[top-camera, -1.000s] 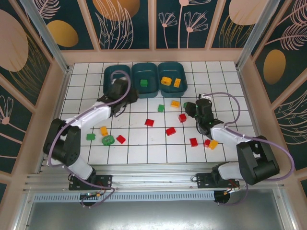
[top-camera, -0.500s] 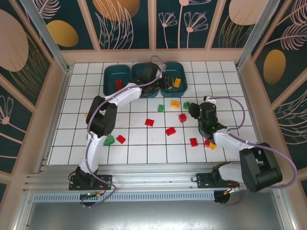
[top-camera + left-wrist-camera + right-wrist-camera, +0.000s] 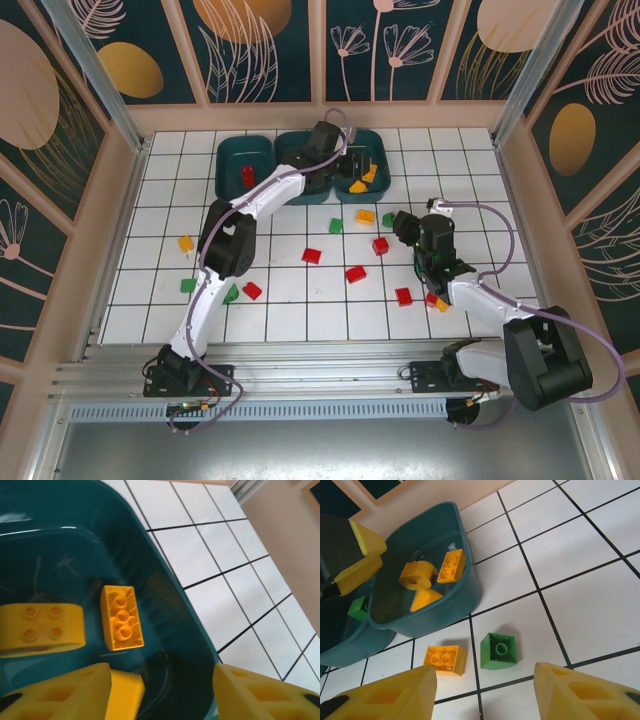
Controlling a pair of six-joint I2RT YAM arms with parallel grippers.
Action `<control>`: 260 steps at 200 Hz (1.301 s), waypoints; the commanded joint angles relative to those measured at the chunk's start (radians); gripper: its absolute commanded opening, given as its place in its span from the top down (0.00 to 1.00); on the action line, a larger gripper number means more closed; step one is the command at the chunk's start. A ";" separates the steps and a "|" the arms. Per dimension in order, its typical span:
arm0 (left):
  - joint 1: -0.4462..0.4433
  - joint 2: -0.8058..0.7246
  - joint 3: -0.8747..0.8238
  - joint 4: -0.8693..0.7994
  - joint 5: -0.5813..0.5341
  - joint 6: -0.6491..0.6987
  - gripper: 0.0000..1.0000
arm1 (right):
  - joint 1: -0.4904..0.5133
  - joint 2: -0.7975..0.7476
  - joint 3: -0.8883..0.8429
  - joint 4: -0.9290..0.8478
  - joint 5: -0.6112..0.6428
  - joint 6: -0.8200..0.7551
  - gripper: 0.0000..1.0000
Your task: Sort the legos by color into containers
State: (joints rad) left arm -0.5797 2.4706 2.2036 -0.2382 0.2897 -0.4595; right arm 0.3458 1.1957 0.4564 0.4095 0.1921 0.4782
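Green lego (image 3: 499, 651) lying just ahead of the released right gripper (image 3: 485, 680)

Low in the right wrist frame it is centred between the spread, empty fingers; it looks near-square, so no long axis need be matched. An orange lego (image 3: 445, 660) is set just beside it, to the left. The left gripper (image 3: 161, 680) is held parted and empty over the right-hand container (image 3: 165, 595), where yellow legos (image 3: 121, 616) lie, so the right arm is judged nearer.
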 commanded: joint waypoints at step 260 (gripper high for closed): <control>-0.164 -0.558 -1.062 -0.036 -0.368 -0.027 0.33 | 0.019 0.081 0.004 0.064 -0.025 0.014 0.42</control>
State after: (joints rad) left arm -0.7391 1.8694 1.1271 -0.2592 -0.0540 -0.4759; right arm 0.3557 1.2671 0.4553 0.4316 0.1589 0.4820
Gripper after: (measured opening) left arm 0.686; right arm 0.583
